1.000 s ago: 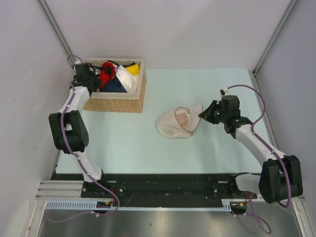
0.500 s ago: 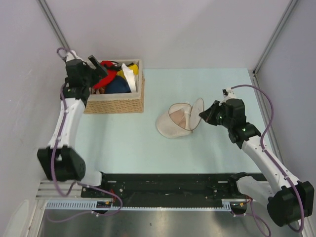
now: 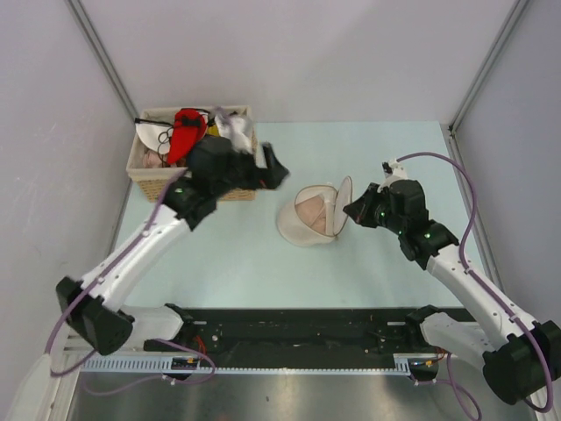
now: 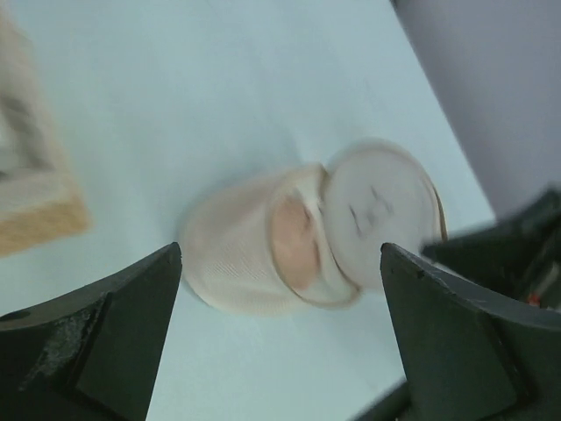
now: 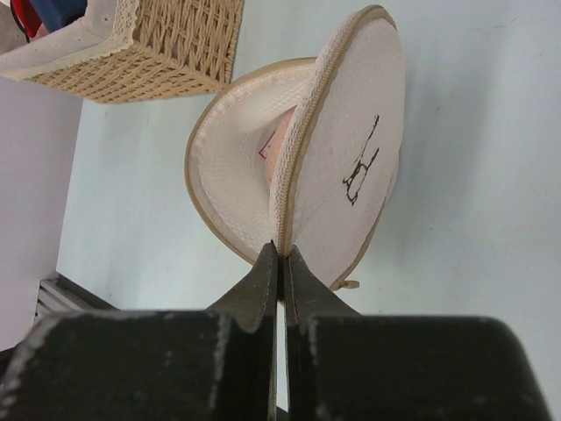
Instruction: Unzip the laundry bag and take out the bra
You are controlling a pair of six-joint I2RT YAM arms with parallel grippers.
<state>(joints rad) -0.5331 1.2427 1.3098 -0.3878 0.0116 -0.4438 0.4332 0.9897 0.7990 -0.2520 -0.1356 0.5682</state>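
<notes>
here, the small cream-white round mesh laundry bag (image 3: 307, 219) lies on its side about in the middle of the pale green counter (image 3: 368, 149). its round flap (image 5: 351, 167) stands open and carries a small dark line drawing of a bra. inside the open mouth a pale pink cloth (image 5: 279, 145) shows; i cannot tell what it is. a bright red cap lies outside the bag, on top of the filling of the rectangular wicker basket (image 3: 145, 182) at the far left corner of the counter, among white pieces (image 3: 152, 136). the right claw (image 5: 280, 253) is clenched, and its tips meet on the tan zipper rim at the edge of the flap. the right arm reaches in from the right, low over the counter. the left claw (image 3: 272, 167) is released, its jaws wide apart and holding nothing. it hangs between the basket and the bag, pointing toward the bag, with the left arm stretched diagonally from the near left.
</notes>
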